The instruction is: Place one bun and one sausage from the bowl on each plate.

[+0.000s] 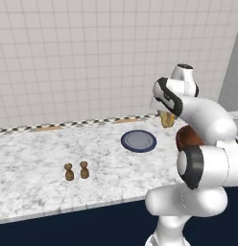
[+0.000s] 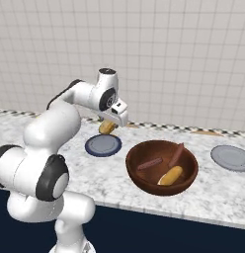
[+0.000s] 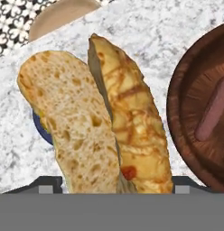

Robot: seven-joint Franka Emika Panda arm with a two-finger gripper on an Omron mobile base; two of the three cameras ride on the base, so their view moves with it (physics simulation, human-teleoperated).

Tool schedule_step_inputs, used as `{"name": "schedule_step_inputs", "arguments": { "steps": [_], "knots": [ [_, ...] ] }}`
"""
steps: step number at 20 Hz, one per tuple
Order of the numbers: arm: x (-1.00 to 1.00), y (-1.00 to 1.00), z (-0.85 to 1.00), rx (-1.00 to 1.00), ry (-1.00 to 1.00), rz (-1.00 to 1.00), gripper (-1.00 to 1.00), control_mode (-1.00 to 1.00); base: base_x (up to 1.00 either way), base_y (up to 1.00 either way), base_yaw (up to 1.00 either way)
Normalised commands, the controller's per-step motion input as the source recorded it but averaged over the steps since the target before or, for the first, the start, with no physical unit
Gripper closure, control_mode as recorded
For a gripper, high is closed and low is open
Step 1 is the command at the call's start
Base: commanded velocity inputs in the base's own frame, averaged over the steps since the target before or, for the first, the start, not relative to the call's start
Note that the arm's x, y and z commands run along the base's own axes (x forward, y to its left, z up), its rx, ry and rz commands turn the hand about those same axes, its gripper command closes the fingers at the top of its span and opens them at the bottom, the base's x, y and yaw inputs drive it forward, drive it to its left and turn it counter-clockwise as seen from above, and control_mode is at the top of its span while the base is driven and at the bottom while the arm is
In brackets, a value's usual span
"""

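Between the fingers (image 3: 119, 187) sits a split bun (image 3: 100, 117), filling the gap. Below them lies the navy-rimmed plate (image 2: 103, 146) with bare bench (image 1: 34, 158) around it. Just beside them the tall-walled bowl (image 2: 144, 185) blocks low passage. Well apart on the bench stand two small brown shakers (image 1: 77, 171). Behind rises the tiled wall (image 2: 193, 59).

Arm reaching forward, hand pointing down with a bun in its grip

The white arm (image 2: 60, 123) bends at the elbow and stretches out level, its wrist turned so the gripper (image 2: 110, 124) points down. The jaws stand wide and seem to clasp the bun (image 3: 100, 113) by its sides, though the fingers are mostly hidden behind it.
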Motion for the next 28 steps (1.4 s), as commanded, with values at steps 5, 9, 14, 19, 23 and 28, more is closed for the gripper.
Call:
{"name": "schedule_step_inputs", "arguments": {
  "steps": [5, 9, 14, 19, 23, 28],
  "knots": [
    [0.6, 0.99, -0.26, -0.26, 0.18, 0.34, 1.0, -1.0, 0.0, 0.0, 0.0],
    [0.94, 0.54, -0.43, -0.08, 0.36, 0.27, 1.0, -1.0, 0.0, 0.0, 0.0],
    [0.77, 0.21, -0.81, 0.0, 0.11, 0.2, 1.0, -1.0, 0.0, 0.0, 0.0],
    [0.5, 0.0, -0.87, 0.0, 0.13, 0.15, 1.0, -1.0, 0.0, 0.0, 0.0],
    [-0.06, 0.01, -0.4, 0.0, 0.03, 0.11, 1.0, -1.0, 0.0, 0.0, 0.0],
    [-0.42, 0.0, -0.17, 0.0, 0.0, 0.02, 1.0, -1.0, 0.0, 0.0, 0.0]
  ]
}}
